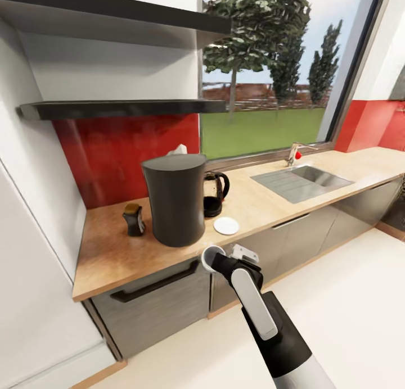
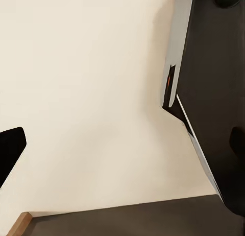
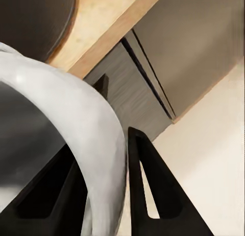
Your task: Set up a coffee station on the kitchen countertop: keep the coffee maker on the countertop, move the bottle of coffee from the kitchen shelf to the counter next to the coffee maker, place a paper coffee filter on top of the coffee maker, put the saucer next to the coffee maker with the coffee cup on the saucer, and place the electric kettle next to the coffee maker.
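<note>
Shelf (image 1: pixel 121 108): black slab on the wall, above and left of the right jaws.
Bottle (image 1: pixel 134 219): on the counter (image 1: pixel 107 248), left of the jaws, just beside the coffee maker (image 1: pixel 174 199).
Filter (image 1: pixel 179 149): pale paper showing over the coffee maker's top.
Kettle (image 1: pixel 214 193): just right of the coffee maker.
Saucer (image 1: pixel 226 226): on the counter, just beyond the jaws.
Cup (image 1: pixel 211 258): gripped by its rim in the right jaws (image 1: pixel 220 258), off the counter's front edge.
Left jaws: state cannot be told.

**Daylight floods a rendered kitchen**

We see bright, even light from the window (image 1: pixel 270 80), soft shadows beside the coffee maker (image 1: pixel 173 199), and straight lines bowing at the head view's edges. Close up, the coffee cup (image 3: pixel 97 139) blurs.
</note>
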